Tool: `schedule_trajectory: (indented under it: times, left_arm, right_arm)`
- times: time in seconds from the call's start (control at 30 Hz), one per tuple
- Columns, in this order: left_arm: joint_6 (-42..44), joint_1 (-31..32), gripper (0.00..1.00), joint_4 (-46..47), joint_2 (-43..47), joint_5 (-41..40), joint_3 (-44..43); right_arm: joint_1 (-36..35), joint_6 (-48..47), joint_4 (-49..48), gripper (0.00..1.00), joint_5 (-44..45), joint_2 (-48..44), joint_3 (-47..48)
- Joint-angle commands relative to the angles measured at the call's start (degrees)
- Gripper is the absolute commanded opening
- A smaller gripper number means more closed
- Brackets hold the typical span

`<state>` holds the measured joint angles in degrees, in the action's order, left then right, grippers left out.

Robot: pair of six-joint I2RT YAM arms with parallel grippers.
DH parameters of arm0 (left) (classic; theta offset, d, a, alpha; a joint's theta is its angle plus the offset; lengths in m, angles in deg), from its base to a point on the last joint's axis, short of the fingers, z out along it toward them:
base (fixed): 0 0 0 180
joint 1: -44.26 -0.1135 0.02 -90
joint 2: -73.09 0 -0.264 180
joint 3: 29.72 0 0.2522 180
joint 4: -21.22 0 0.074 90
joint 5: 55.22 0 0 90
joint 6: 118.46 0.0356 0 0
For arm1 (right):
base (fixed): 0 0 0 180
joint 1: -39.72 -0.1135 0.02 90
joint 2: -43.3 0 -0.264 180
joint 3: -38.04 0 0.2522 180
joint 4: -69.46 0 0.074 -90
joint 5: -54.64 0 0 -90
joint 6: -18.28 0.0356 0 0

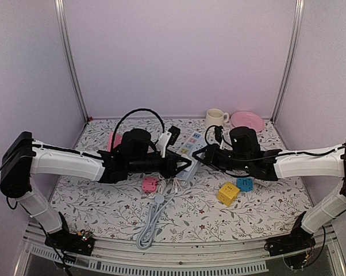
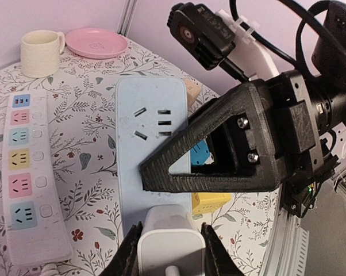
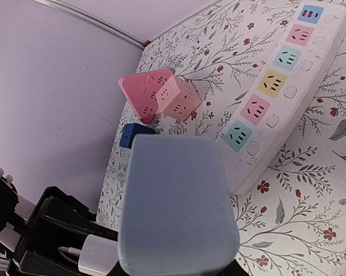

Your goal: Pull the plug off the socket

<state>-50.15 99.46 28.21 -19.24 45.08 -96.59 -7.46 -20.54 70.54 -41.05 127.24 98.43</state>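
A light blue power strip (image 2: 153,132) is held off the table between my two arms (image 1: 189,164). A white plug (image 2: 172,244) stands on the near end of its face, with no gap visible between them. My left gripper (image 2: 172,230) is shut on the plug, one finger on each side. My right gripper (image 1: 197,154) grips the strip. One of its black fingers (image 2: 219,155) lies across the strip's face. In the right wrist view the strip's blank side (image 3: 176,207) fills the foreground and hides my jaws, and the plug (image 3: 95,256) shows at the lower left.
A long white strip with coloured sockets (image 1: 191,145) lies just behind the grippers. A cream mug (image 1: 216,117) and a pink plate (image 1: 247,120) stand at the back. Yellow (image 1: 228,193), blue (image 1: 245,184) and pink (image 1: 150,184) cube sockets and a grey cable (image 1: 153,221) lie in front.
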Motion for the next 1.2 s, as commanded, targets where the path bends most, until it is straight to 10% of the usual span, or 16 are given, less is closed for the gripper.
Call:
schedule_trajectory:
  times: [0.0,1.17]
  left_arm:
    - [3.85,-0.35,0.04,4.41,4.60,6.47,-3.53]
    - [5.05,-2.87,0.04,7.20,6.88,12.19,-2.56]
  right_arm:
    - [4.54,-4.51,11.56,0.04,8.59,2.59,-1.86]
    - [6.93,-5.87,15.52,0.04,12.41,1.85,-3.10]
